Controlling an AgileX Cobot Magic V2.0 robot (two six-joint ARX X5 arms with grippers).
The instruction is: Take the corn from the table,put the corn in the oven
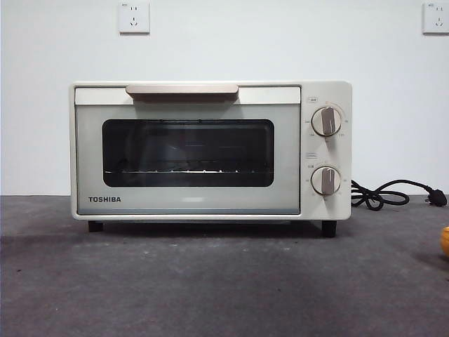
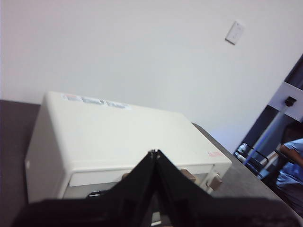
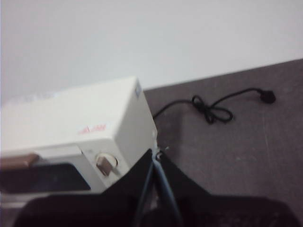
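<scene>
Front view: corn (image 1: 445, 241) far from grippers

Smooth cream-painted oven (image 1: 210, 151) — glossy dark glass window (image 1: 188, 152); matt, mottled table (image 1: 210, 281)

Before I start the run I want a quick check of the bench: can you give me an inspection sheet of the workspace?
Surface: dark grey table, matte and mottled.
Job's things: cream oven stands on the table, door shut, handle at the top; the corn shows only as a yellow sliver at the front view's right edge, on the table.
Clutter: nothing seen.
Grippers: left claw shut, above the oven's top front; right claw shut, above the oven's knob side; neither holds anything.
Cables: black cord lies loosely knotted on the table beside the oven, plug free.
Surroundings: white wall, two wall sockets.
</scene>
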